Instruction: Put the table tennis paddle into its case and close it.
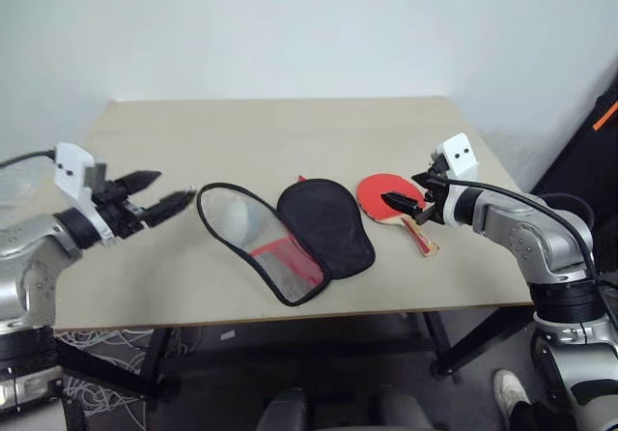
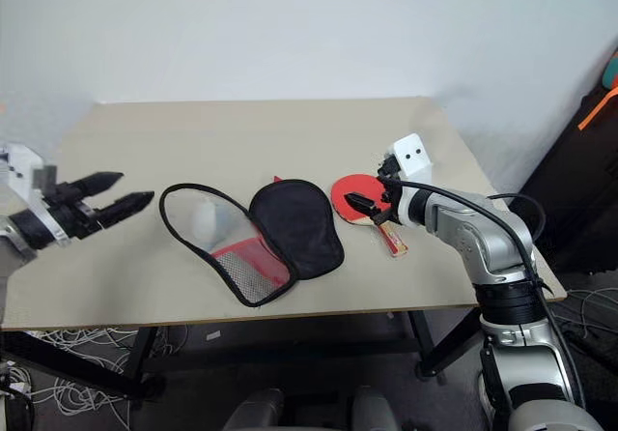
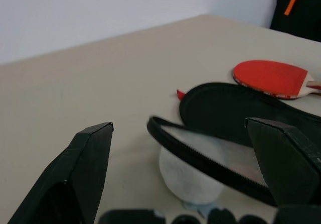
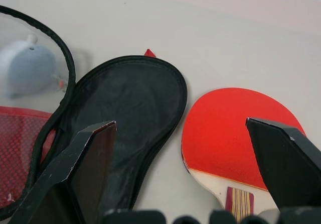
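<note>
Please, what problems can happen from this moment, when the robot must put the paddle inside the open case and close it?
1. The right gripper, open, hovers over the table tennis paddle, which lies flat on the table; fingers may slide off the thin blade.
2. The case lies unfolded; its upright mesh flap could fold or shift during insertion unless the open left gripper steadies it.
3. A white and grey-blue stuffed toy sits behind that flap and might block closing.

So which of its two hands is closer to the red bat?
The right hand, hovering open over the red wooden table tennis bat; the left hand is beyond the open case.
</note>
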Robot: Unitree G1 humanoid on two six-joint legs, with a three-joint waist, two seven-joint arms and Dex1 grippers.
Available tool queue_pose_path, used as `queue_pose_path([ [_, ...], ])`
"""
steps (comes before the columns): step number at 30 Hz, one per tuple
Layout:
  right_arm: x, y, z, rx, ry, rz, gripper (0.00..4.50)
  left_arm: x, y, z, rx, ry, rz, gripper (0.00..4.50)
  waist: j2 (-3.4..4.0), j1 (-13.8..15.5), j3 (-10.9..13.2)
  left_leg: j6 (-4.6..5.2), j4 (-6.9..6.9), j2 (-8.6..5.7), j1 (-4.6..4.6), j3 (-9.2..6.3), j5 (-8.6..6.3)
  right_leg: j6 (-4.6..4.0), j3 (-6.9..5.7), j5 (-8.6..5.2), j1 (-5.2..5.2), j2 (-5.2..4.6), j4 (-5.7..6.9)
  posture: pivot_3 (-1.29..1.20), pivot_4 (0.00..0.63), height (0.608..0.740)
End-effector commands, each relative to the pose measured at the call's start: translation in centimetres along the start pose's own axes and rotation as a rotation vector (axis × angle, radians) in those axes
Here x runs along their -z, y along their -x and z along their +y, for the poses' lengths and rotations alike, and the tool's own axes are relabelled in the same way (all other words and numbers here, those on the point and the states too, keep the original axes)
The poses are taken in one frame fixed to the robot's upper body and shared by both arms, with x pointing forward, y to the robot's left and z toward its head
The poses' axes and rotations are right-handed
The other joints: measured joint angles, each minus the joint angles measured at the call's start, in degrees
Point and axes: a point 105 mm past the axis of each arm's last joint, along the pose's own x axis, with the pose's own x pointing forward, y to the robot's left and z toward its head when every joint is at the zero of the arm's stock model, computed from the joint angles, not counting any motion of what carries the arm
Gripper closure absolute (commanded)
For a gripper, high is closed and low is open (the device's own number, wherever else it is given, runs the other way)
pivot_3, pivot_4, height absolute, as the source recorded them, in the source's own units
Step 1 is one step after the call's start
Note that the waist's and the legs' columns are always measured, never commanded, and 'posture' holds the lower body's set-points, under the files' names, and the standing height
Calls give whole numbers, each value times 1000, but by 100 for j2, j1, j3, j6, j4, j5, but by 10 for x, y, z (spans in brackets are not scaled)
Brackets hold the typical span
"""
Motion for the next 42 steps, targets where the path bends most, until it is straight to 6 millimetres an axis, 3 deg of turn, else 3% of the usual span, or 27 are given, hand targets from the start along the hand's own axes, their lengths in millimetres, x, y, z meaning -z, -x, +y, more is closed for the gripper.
queue_pose_path([
  [1,-20,0,-1,0,42,-59,0,-17,11,-3,-15,-33,-56,21,-1,0,0,0,0,0,0,0,0,0,0,0,0,1,0,0,0,739],
  [4,-21,-2,-6,47,-4,-69,0,-13,17,4,-46,-21,-30,21,-1,-3,0,0,-5,4,11,15,0,-4,11,1,1,3,0,0,0,739],
  [11,-14,4,-10,89,-32,-64,0,-14,6,-2,-23,-35,-34,21,-3,34,-1,-1,-2,10,11,22,0,-7,10,3,-1,7,-3,0,0,739],
  [14,-12,8,-14,114,-20,-53,0,-24,6,10,-37,-59,-50,21,-5,28,-1,-1,-2,10,12,25,0,-7,11,3,1,8,-2,0,0,739],
  [18,-9,13,-21,125,-25,-48,0,-32,-2,9,-11,-100,-66,21,-5,26,-1,-1,-4,17,13,44,0,-11,25,6,-2,14,0,0,0,739],
  [24,-20,25,-24,51,79,-59,0,-54,-5,7,60,-212,-47,21,-12,26,6,1,-5,21,12,68,0,-11,44,6,-11,19,1,0,0,739],
  [29,-9,36,-47,27,172,25,0,-50,-5,3,122,-234,-12,21,-13,21,5,5,-4,24,19,82,-3,-12,52,5,-4,19,-4,0,0,739],
  [35,28,14,-60,86,83,149,0,-43,-21,-15,185,-203,-28,21,-19,6,4,5,-3,35,25,87,-3,-18,60,5,-1,30,-1,0,0,739],
  [42,57,-17,-57,166,-66,188,0,-44,-30,-20,208,-191,-38,21,-23,-6,6,5,-3,40,23,96,-3,-13,75,12,-11,41,10,0,0,739],
])
